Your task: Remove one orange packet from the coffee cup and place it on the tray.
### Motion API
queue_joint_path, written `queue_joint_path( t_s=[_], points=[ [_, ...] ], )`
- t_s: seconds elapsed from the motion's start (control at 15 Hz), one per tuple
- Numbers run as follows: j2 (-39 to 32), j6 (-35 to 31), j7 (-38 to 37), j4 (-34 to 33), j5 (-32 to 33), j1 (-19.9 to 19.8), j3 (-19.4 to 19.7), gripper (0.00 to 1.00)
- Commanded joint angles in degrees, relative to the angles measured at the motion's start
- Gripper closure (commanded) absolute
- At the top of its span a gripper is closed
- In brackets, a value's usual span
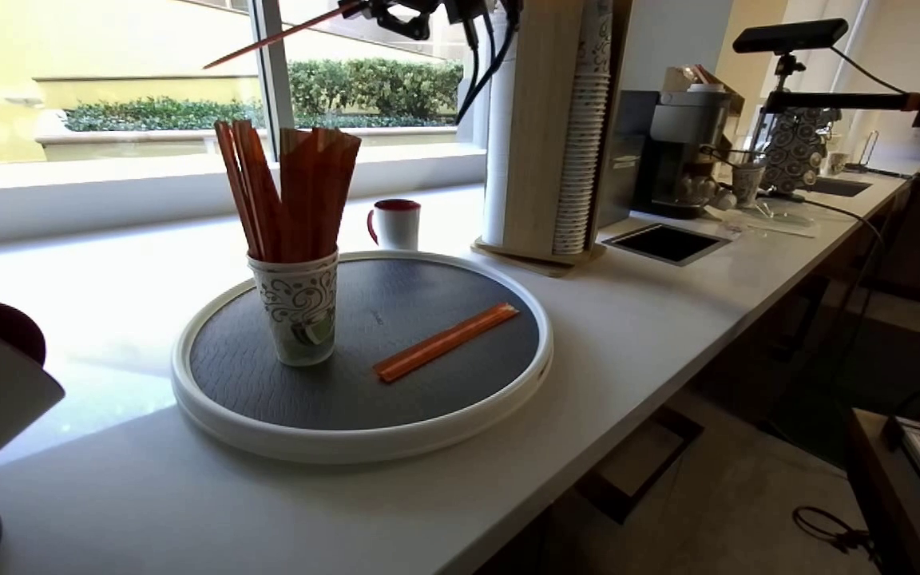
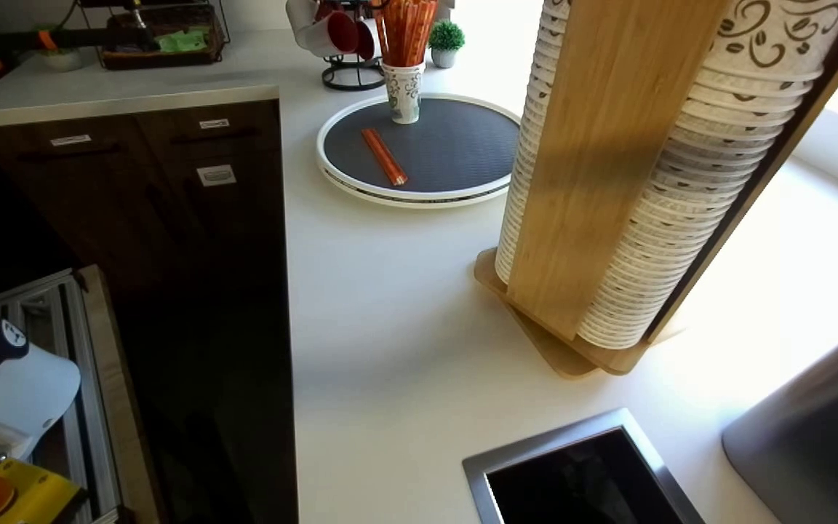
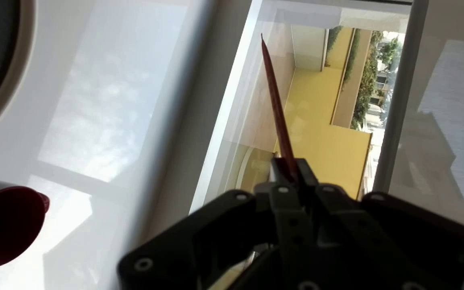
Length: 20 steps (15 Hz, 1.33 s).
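The removal looks done and the placing yet to come: the hand point(image 3: 291, 172) is closed narrow on one end of an orange packet point(image 3: 276, 96), holding it in the air, out of the coffee cup point(image 1: 300, 315) and not on the tray point(image 1: 348, 447). In an exterior view the packet's free end slopes down to the left; the cup, with a bundle of sticks point(image 1: 318, 196) standing in it, sits on the left part of the tray. The wrist view looks toward the window point(image 3: 316, 153), with only an edge of the tray at far left.

Next, I judge, the hand must swing over the tray, level the packet, lower it to the dark grey surface without brushing the bundle or tipping the light cup, and let go. Flat orange sticks point(image 1: 446, 342), perhaps two side by side, lie on the tray's right part, so space beside them seems the likely spot.

Little writing can be read. "MIKA", cut off at the view's left edge, shows on the robot arm point(image 2: 48, 397). A tiny mark point(image 1: 378, 319) on the tray and the drawer labels point(image 2: 71, 140) below the far tabletop point(image 2: 135, 84) are illegible.
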<state>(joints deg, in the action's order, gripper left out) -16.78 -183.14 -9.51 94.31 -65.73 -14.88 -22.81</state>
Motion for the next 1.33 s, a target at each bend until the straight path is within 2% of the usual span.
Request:
queue_joint_path(
  t_s=[0.0,0.13,0.4,0.6,0.73,0.8,0.93,1.13,1.2,1.27],
  points=[
    [6.3,9.3,6.7,7.3,-10.2,-7.4,-3.9,0.98],
    [8.2,13.9,13.1,10.0,-18.5,-10.3,-4.5,0.98],
    [11.8,24.6,29.6,18.1,-30.8,-14.7,-3.0,0.98],
    [13.0,32.4,42.3,24.0,-39.7,-17.0,-1.6,0.98],
    [13.2,34.9,49.6,28.0,-44.5,-17.8,-0.7,0.98],
    [10.2,31.9,42.9,22.4,-38.1,-16.7,-1.0,0.93],
    [10.3,33.2,47.2,25.2,-40.9,-17.4,-0.5,0.93],
    [10.8,33.5,47.9,25.7,-41.6,-17.4,-0.6,0.93],
    [11.0,33.5,47.9,25.8,-41.7,-17.4,-0.6,0.98],
    [10.2,34.3,48.1,25.4,-41.4,-17.3,-0.8,0.98]
  ],
)
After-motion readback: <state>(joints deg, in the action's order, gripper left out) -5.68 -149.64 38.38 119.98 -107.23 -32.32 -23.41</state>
